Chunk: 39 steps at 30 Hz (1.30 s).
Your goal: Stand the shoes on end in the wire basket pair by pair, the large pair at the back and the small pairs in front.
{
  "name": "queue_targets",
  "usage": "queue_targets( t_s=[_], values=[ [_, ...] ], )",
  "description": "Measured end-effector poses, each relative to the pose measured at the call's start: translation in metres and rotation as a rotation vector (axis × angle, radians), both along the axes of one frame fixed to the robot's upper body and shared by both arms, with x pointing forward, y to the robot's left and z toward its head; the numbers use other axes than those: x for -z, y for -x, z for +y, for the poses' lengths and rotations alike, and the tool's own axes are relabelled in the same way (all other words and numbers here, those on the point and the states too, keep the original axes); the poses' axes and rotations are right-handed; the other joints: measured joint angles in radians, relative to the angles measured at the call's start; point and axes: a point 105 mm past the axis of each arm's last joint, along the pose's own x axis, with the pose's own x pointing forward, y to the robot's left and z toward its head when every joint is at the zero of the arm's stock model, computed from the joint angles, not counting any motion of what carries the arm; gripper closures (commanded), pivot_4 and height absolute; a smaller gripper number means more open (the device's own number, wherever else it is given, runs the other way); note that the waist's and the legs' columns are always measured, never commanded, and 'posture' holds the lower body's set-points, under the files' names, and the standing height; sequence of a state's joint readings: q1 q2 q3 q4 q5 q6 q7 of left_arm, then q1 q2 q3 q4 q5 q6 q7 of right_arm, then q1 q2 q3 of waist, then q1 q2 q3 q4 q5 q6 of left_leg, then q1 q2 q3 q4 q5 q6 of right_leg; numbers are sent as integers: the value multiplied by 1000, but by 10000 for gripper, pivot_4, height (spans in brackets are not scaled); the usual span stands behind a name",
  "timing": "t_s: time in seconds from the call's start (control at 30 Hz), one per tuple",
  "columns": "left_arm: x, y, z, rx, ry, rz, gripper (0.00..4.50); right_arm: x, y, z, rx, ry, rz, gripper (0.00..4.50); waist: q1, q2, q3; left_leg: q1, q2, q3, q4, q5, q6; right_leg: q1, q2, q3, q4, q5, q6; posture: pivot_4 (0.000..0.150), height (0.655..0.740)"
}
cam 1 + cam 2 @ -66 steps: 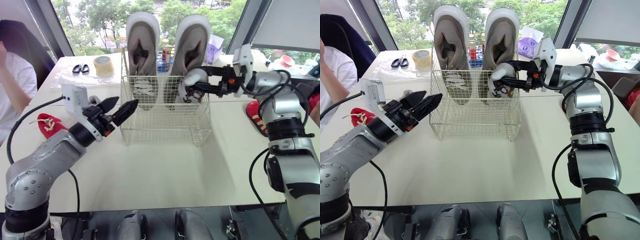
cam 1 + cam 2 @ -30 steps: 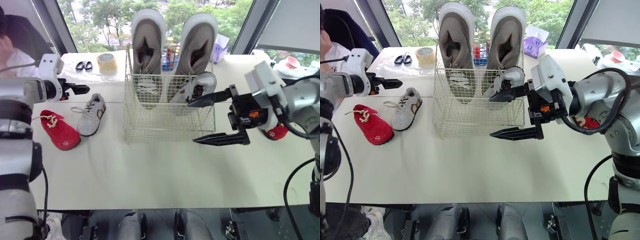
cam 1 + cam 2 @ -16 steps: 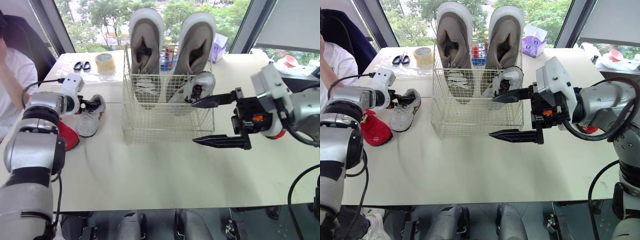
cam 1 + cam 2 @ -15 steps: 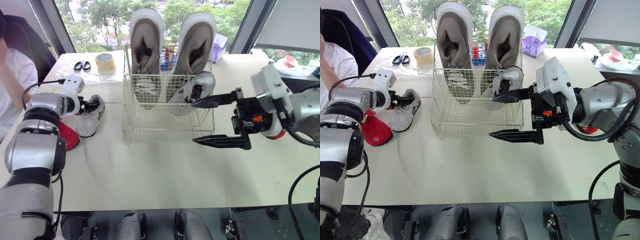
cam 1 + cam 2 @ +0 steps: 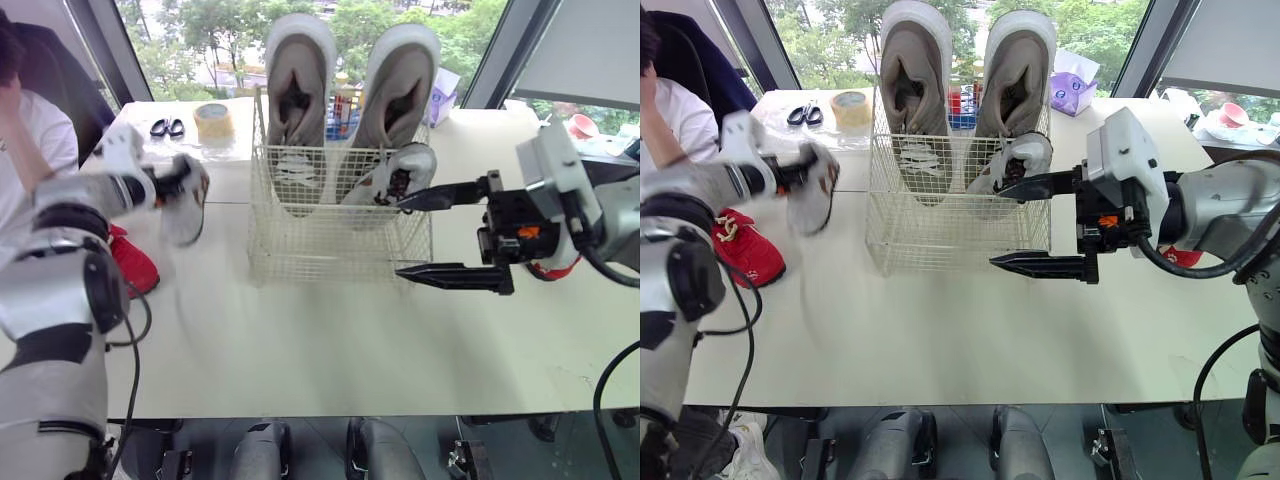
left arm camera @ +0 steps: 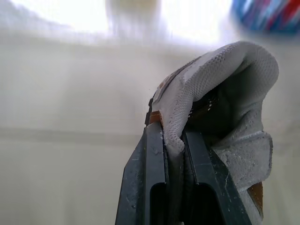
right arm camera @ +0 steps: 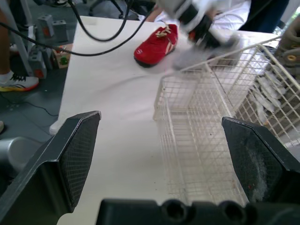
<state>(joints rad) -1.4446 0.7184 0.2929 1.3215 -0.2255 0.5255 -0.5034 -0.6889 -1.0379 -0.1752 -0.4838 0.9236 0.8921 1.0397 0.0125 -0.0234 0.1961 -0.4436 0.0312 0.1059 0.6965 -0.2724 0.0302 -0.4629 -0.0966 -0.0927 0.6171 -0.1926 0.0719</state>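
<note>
The left end effector [image 6: 171, 136] is clamped on the collar of a small grey shoe [image 5: 187, 205], holding it off the counter [image 5: 300, 340], long axis seemingly near upright. The wire basket [image 5: 340, 262] lies just to its right, the front left space free beside the matching shoe [image 5: 397, 175] and before the large pair [image 5: 297, 80], so the left arm is nearer; the right end effector [image 5: 402, 238] hangs wide open by the basket's front right corner

2 lg tan shoes [image 5: 297, 70], 2 sm grey shoes [image 5: 400, 172], 2 red shoes [image 5: 742, 256], 1 wire basket [image 5: 340, 248]
</note>
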Motion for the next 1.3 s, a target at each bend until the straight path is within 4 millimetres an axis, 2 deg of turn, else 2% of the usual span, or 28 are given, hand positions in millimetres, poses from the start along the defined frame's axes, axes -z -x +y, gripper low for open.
queue_targets(
  t_s=[0.03, 0.1, 0.13, 0.2, 0.3, 0.4, 0.47, 0.53, 0.6, 0.73, 0.77, 0.93, 1.0, 1.23, 1.3],
  values=[
    [-32, 2, 2, -6, 26, -126, 44780, -1, -2, -1, 5, -6, 2, 0, 0, 0, 0, 0, 0, 0, 1, 0, -1, 0, 0, 0, 0, 1, 1, 1500, 7400],
    [-83, 12, 4, -19, 28, -330, 44780, -3, -5, -3, 20, -20, 9, 0, -1, 0, 0, 0, -1, 0, 2, 1, -1, 1, -1, 1, -2, 2, 4, 1500, 7400],
    [-109, 23, 3, -26, 23, -447, 44780, -4, -7, -4, 31, -27, 15, 0, -3, 0, 0, 1, -1, 1, 2, 0, -1, 2, -1, 3, -2, 3, 5, 1500, 7400],
    [-142, 52, -8, -14, -7, -662, 44780, -5, -10, -7, 45, -37, 31, 0, -3, 2, -1, 2, -2, 2, 2, 0, -1, 4, -2, 5, -2, 4, 7, 1500, 7400],
    [-154, 91, -41, 29, -1, -887, 44780, -8, -16, -9, 59, -51, 54, 0, 3, 1, -1, 2, -2, 1, 4, 0, -1, 5, -2, 6, -2, 5, 8, 1500, 7400],
    [-176, 121, -98, 55, -205, -1087, 44780, -13, -22, -6, 50, -62, 74, 0, 17, -1, 0, 2, -3, 1, 5, 1, -1, 7, -1, 5, -4, 7, 7, 1500, 7400],
    [-196, 143, -139, 137, -208, -1236, 44780, -10, -23, 0, 24, -59, 103, 0, 27, 0, -1, 3, -3, 1, 5, 0, 0, 8, -1, 6, -4, 7, 7, 1500, 7400],
    [-205, 158, -161, 185, -169, -1332, 44780, -3, -23, 4, 3, -39, 136, 0, 27, 2, -2, 5, -3, 2, 5, -1, 2, 9, -1, 7, -4, 7, 7, 1500, 7400],
    [-195, 158, -176, 193, -122, -1356, 44780, 0, -22, 0, 21, -20, 164, 0, 27, 5, -4, 8, -3, 2, 4, -1, 2, 12, -1, 7, -4, 7, 7, 1500, 7400],
    [-139, 129, -197, 171, -164, -1240, 44780, -1, -15, -8, 71, -4, 173, 0, 24, 5, -4, 10, -2, 3, 4, -2, 5, 13, 0, 7, -3, 7, 7, 1500, 7400],
    [-130, 127, -201, 175, -179, -1233, 44780, -1, -13, -9, 84, -5, 173, 0, 24, 5, -4, 10, -2, 3, 4, -3, 6, 13, 0, 7, -3, 7, 7, 1500, 7400],
    [-110, 136, -220, 193, -171, -1278, 44780, 3, -10, -13, 135, -12, 188, 0, 28, 6, -4, 10, -2, 2, 4, -4, 8, 14, 0, 7, -4, 7, 7, 1500, 7400],
    [-92, 135, -228, 212, -162, -1246, 44780, 2, -9, -14, 154, -17, 186, 0, 29, 6, -4, 11, -2, 2, 5, -4, 8, 14, 0, 7, -4, 7, 7, 1500, 7400],
    [-56, 138, -244, 228, -233, -1226, 44780, 0, -7, -17, 191, -31, 177, 0, 27, 6, -4, 11, -2, 2, 5, -5, 9, 14, 0, 7, -4, 7, 6, 1500, 7400],
    [-48, 135, -242, 199, -251, -1219, 44780, 0, -7, -17, 192, -33, 177, 0, 27, 6, -4, 11, -2, 2, 5, -5, 9, 14, 0, 7, -4, 7, 6, 1500, 7400]
  ],
)
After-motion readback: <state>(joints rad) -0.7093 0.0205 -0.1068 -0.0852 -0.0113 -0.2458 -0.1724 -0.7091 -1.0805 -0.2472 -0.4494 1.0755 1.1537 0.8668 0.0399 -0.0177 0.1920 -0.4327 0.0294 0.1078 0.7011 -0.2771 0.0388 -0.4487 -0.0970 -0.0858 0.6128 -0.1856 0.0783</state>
